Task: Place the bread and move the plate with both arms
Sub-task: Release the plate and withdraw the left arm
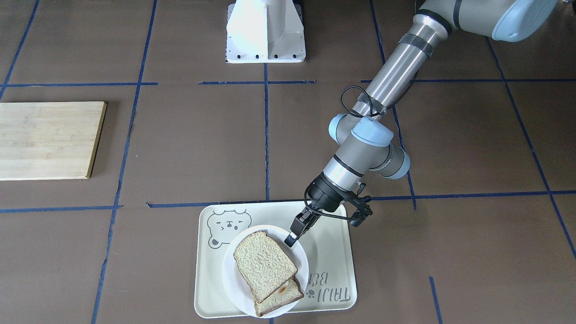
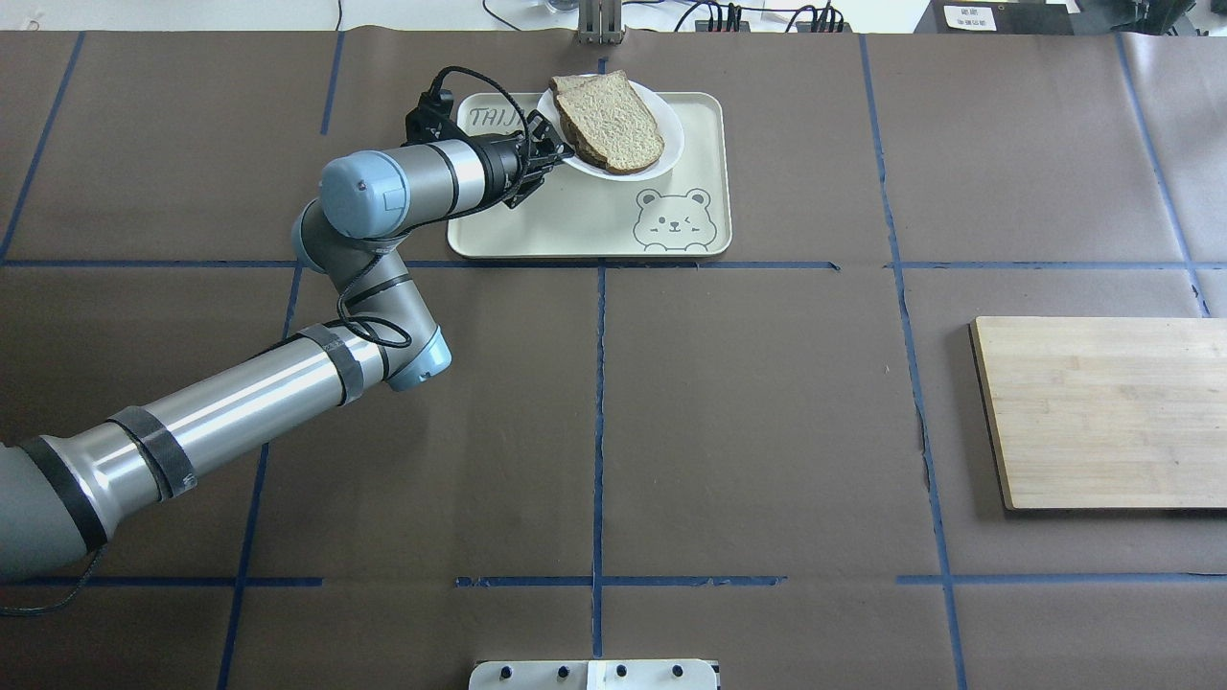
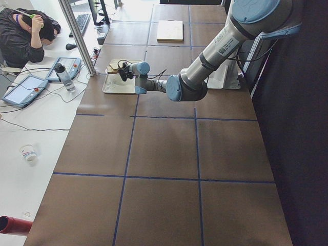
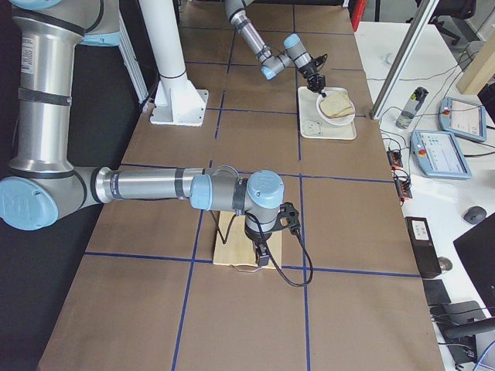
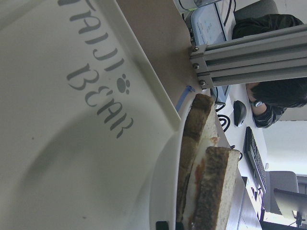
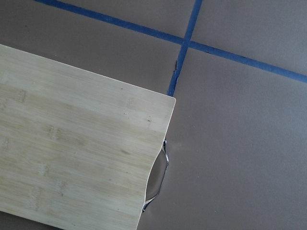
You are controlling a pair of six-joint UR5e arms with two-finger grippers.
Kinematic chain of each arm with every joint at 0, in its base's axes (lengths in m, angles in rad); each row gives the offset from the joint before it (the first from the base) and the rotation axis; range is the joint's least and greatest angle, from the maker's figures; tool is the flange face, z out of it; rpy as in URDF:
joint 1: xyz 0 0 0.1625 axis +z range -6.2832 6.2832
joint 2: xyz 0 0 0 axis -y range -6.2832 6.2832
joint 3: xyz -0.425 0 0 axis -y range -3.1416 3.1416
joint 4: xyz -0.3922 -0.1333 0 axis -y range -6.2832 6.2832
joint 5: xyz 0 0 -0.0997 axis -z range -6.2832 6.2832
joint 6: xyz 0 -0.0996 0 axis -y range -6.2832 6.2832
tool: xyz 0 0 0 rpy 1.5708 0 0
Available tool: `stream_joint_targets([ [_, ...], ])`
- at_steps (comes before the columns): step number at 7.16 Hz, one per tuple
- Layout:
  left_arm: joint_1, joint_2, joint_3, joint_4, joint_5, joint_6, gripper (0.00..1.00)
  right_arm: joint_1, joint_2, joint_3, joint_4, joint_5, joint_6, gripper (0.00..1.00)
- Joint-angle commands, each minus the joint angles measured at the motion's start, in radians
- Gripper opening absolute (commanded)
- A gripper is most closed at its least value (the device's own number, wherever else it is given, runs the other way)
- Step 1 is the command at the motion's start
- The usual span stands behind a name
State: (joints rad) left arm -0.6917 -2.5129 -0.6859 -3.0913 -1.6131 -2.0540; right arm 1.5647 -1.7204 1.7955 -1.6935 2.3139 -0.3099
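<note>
Overhead exterior view shows the bread point(image 2: 613, 120) stacked atop the egg slice point(image 1: 280, 299) on the plate point(image 2: 674, 134), whose rim the left hand point(image 2: 548, 149) pinches narrowly, likely to shift it, while for the right hand point(image 4: 263, 253) wide or narrow cannot be told.

The cream rectangular bear-print tray point(image 1: 330, 252) lies at the far side of the brown table point(image 1: 193, 148), near mid-width. The small round white plate point(image 1: 299, 257) sits on the tray's far part, overhanging its far edge. On the plate, the plain wholemeal bread slice point(image 1: 263, 263) lies atop an egg-bearing slice point(image 1: 281, 297). The left gripper point(image 1: 291, 238) is at the plate's rim on the robot's left. The bamboo cutting board point(image 1: 47, 139) lies well apart to the right, under the right gripper point(image 4: 263, 255).
</note>
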Motion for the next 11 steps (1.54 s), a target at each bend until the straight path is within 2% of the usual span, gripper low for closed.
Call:
stream_joint_targets([
  [1,0.001,0.035,-0.007,-0.047,-0.008,0.003,0.03,0.0,0.001,0.001,0.0,-0.001,0.0,1.0],
  [2,0.001,0.055,-0.01,-0.062,-0.019,0.005,0.1,0.0,0.001,-0.001,0.0,-0.001,0.0,1.0],
  [3,0.003,0.062,-0.018,-0.063,-0.021,0.005,0.32,0.0,0.001,0.001,0.0,0.001,0.0,1.0],
  [4,0.001,0.063,-0.018,-0.063,-0.021,0.008,0.72,0.0,0.001,-0.001,0.0,0.001,0.0,1.0],
  [5,0.001,0.081,-0.032,-0.061,-0.024,0.014,1.0,0.0,0.002,-0.001,0.0,-0.001,0.0,1.0],
  [6,-0.021,0.124,-0.09,-0.05,-0.081,0.065,1.0,0.0,0.002,-0.001,0.0,0.001,0.0,1.0],
  [7,-0.067,0.176,-0.153,-0.029,-0.181,0.089,1.0,0.0,0.002,-0.001,0.0,-0.001,0.0,1.0],
  [9,-0.202,0.253,-0.309,0.134,-0.4,0.11,1.0,0.0,0.002,-0.002,0.0,-0.001,0.0,1.0],
  [11,-0.329,0.378,-0.5,0.355,-0.606,0.402,1.0,0.0,0.002,-0.004,0.0,-0.001,0.0,1.0],
])
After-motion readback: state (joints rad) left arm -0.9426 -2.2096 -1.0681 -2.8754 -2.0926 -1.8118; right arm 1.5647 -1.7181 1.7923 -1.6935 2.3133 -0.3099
